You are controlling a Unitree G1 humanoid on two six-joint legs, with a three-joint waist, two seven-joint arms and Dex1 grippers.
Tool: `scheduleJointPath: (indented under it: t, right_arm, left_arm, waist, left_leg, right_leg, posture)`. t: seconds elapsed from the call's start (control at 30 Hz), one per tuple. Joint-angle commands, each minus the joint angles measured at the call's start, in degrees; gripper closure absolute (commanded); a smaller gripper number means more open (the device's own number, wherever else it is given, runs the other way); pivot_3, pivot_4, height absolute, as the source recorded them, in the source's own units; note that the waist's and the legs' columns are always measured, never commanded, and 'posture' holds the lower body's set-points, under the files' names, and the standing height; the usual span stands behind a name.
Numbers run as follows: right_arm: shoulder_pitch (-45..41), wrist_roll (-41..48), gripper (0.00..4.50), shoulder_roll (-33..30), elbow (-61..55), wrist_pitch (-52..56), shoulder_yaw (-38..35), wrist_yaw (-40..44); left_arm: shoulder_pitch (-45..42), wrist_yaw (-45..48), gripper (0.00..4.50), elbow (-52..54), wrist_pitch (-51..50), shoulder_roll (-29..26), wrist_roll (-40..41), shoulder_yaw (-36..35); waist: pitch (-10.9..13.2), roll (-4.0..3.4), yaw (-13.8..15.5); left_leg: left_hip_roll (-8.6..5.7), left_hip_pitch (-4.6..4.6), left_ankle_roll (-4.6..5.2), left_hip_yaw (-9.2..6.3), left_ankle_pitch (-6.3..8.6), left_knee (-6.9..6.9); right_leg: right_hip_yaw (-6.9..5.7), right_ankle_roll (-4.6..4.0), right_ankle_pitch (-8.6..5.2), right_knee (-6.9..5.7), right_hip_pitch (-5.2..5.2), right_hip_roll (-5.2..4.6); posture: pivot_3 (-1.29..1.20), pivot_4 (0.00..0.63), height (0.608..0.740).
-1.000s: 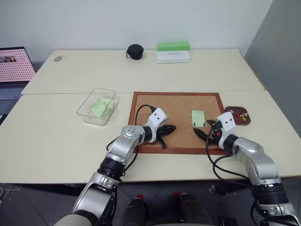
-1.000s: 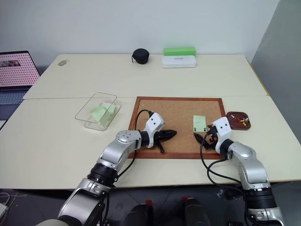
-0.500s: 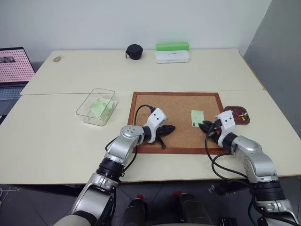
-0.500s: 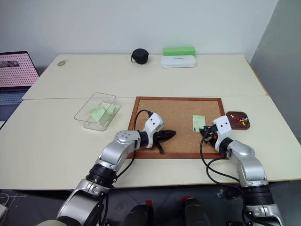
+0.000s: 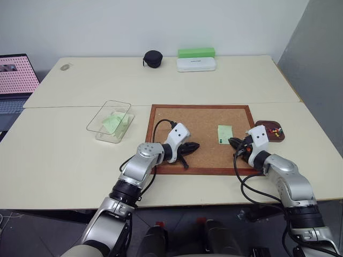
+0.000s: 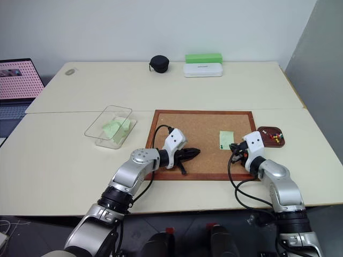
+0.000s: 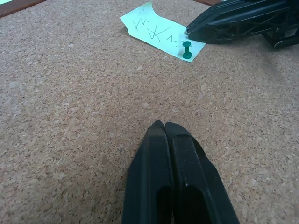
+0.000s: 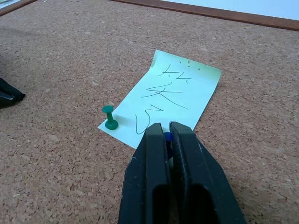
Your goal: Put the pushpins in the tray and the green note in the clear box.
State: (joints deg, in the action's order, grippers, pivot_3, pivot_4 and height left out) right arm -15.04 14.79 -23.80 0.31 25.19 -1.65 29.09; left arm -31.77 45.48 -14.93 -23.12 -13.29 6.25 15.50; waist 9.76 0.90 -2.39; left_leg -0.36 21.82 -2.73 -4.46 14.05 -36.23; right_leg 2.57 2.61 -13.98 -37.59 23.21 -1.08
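A pale green note point(image 5: 225, 133) with dark scribbles lies on the cork board point(image 5: 201, 120). A green pushpin point(image 8: 110, 117) stands in one near corner of it. My right gripper point(image 8: 166, 128) is shut on a blue pushpin point(image 8: 167, 137) at the note's other near corner. My left gripper point(image 5: 195, 145) rests shut and empty on the cork, to the left of the note. Right of the board is the dark reddish tray point(image 5: 261, 128), with several coloured pushpins point(image 5: 276, 130) in it. The clear box point(image 5: 110, 120) stands left of the board and has green paper inside.
At the table's far edge sit a black round pouch point(image 5: 154, 58), a white oblong case point(image 5: 196, 64) and a bright green box point(image 5: 196, 52). A laptop point(image 5: 16, 75) stands at the far left. A cable loops over each wrist.
My right gripper was open a second ago; it has shut at the note's near corner on the blue pushpin. The left gripper has stayed put.
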Motion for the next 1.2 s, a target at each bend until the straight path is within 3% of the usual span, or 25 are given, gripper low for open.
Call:
scheduleJointPath:
  t: [0.03,0.57,0.8,1.2]
  right_arm:
    - [-1.4,2.0,4.42,0.5,-6.5,0.7,-2.9,-1.5]
    - [-0.7,3.0,4.42,-0.3,-10.4,2.9,-6.2,-3.9]
    - [-4.2,-10.1,4.42,-5.1,0.4,-3.2,-6.7,-15.1]
    - [-9.3,-16.4,4.42,-9.4,13.3,-9.3,-4.0,-13.2]
  left_arm:
    - [1.8,-0.1,4.50,-0.2,-1.6,-0.6,-0.8,0.9]
    - [1.8,0.4,4.50,-0.2,-1.8,-0.7,-0.9,1.1]
    - [1.6,0.3,4.50,-0.5,-1.7,-0.6,-0.9,1.1]
    - [1.6,0.5,4.50,-0.3,-2.2,-0.9,-0.8,1.1]
  waist:
    - [0.0,0.00,0.0]
    - [0.0,0.00,0.1]
    - [0.0,0.00,0.3]
    - [0.0,0.00,0.1]
  left_leg:
    - [0.00,0.00,0.00,0.00,0.00,0.00]
    - [-0.01,0.03,0.00,-0.01,0.00,0.00]
    - [-0.05,0.03,0.00,0.02,0.00,0.00]
    - [-0.03,0.00,0.00,0.05,0.00,0.03]
  right_leg:
    - [0.01,0.00,0.00,0.00,0.01,0.00]
    - [-0.01,0.00,0.00,0.00,0.03,-0.01]
    - [0.01,0.00,0.00,0.00,0.02,-0.05]
    - [0.04,-0.01,0.00,0.00,0.02,-0.02]
  posture:
    - [0.00,0.150,0.740]
    - [0.00,0.150,0.740]
    - [0.00,0.150,0.740]
    - [0.00,0.150,0.740]
